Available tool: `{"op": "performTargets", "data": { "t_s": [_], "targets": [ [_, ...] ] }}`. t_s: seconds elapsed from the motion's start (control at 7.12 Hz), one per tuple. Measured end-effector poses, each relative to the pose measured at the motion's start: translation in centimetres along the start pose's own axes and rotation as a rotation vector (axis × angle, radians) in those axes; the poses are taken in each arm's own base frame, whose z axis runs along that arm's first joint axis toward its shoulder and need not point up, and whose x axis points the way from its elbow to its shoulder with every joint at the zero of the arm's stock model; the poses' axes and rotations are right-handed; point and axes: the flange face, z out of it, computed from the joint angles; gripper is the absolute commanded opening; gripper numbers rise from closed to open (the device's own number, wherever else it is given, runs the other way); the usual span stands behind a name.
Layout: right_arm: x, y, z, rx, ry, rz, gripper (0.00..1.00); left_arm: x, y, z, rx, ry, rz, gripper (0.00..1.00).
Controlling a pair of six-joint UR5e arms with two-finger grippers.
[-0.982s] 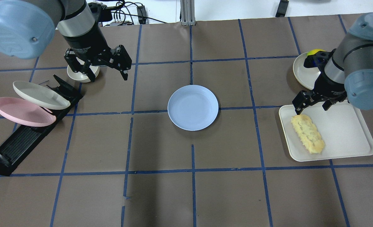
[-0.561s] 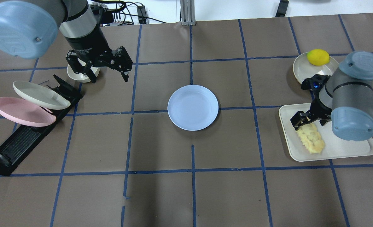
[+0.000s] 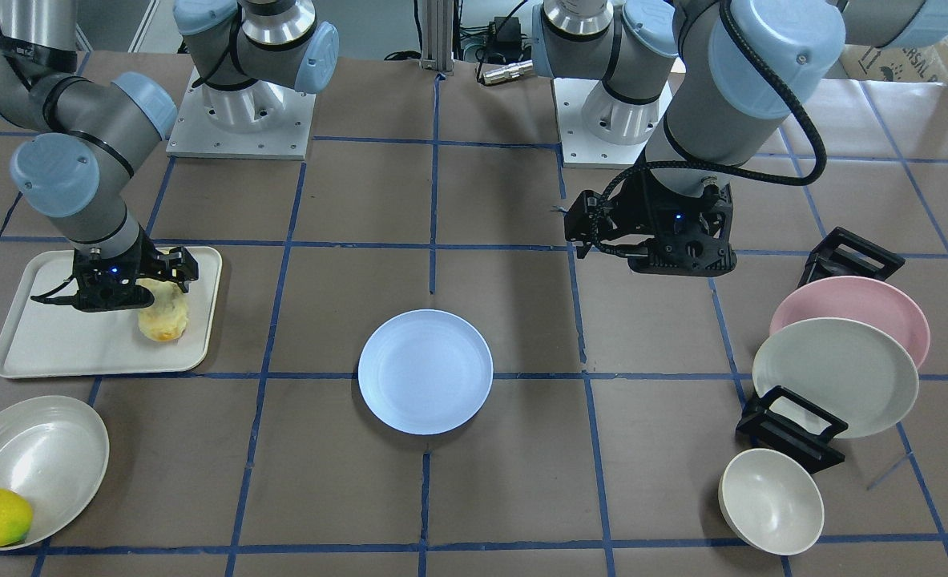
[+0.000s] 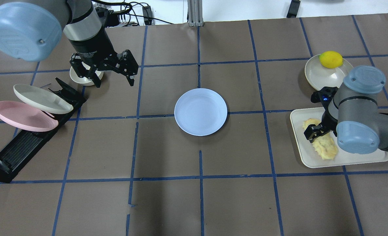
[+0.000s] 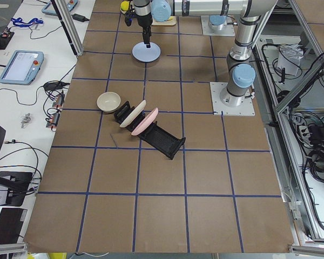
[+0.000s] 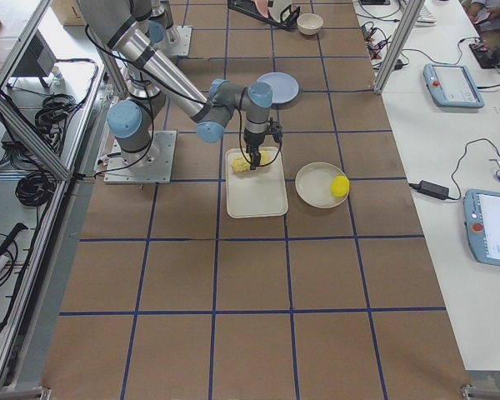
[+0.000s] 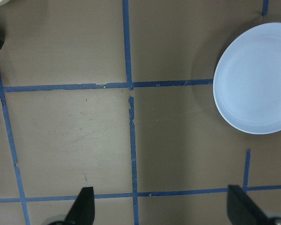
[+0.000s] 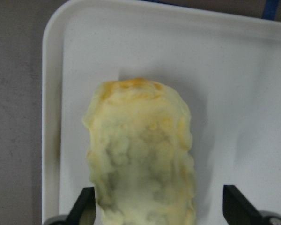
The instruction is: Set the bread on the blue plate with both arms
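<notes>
The bread (image 4: 326, 149) lies on a white tray (image 4: 357, 160) at the right; it also shows in the front view (image 3: 163, 316) and the right wrist view (image 8: 140, 164). My right gripper (image 4: 321, 132) is open and low over the bread, with one finger on each side of it (image 8: 159, 208). The blue plate (image 4: 200, 111) sits empty at the table's middle and also shows in the left wrist view (image 7: 255, 79). My left gripper (image 4: 114, 80) is open and empty, held above the table to the plate's far left.
An off-white plate (image 4: 318, 73) with a lemon (image 4: 331, 59) sits behind the tray. A black dish rack (image 4: 23, 147) at the left holds a pink plate (image 4: 23, 116) and an off-white plate (image 4: 41, 98). A small bowl (image 4: 77, 77) stands by the dish rack's far end.
My right arm has swung in and down, bringing its open gripper from the tray's far edge to astride the bread. The left arm has barely moved.
</notes>
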Motion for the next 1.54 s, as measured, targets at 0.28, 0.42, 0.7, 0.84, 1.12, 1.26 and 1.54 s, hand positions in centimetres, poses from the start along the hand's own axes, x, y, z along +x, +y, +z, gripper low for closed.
{"op": "performTargets", "data": {
  "t_s": [0.28, 0.42, 0.7, 0.84, 1.12, 1.26, 1.54],
  "targets": [
    [0.0, 0.0, 0.1, -0.003, 0.0, 0.002, 0.08, 0.0, 0.0, 0.1, -0.003, 0.0, -0.001, 1.0],
    [0.1, 0.0, -0.2, 0.001, 0.003, 0.002, 0.08, 0.0, 0.1, 0.1, -0.004, 0.0, -0.001, 1.0],
    [0.3, -0.3, -1.6, 0.022, 0.005, 0.002, 0.08, 0.0, 0.1, 0.1, -0.004, 0.0, -0.003, 1.0],
    [0.5, -0.8, -4.2, 0.051, -0.014, 0.001, 0.08, 0.0, 0.1, 0.1, -0.006, 0.0, -0.004, 1.0],
    [-0.5, -2.9, -11.2, 0.088, -0.09, 0.001, 0.09, 0.0, 0.2, 0.2, -0.011, 0.0, -0.005, 1.0],
    [-2.6, -4.4, -14.2, 0.094, -0.11, 0.009, 0.09, 0.0, 0.2, 0.3, -0.015, 0.0, -0.005, 1.0],
    [-9.0, -8.4, -18.1, 0.101, -0.115, -0.007, 0.09, 0.0, 0.5, 0.7, -0.02, 0.0, -0.004, 1.0]
  ]
}}
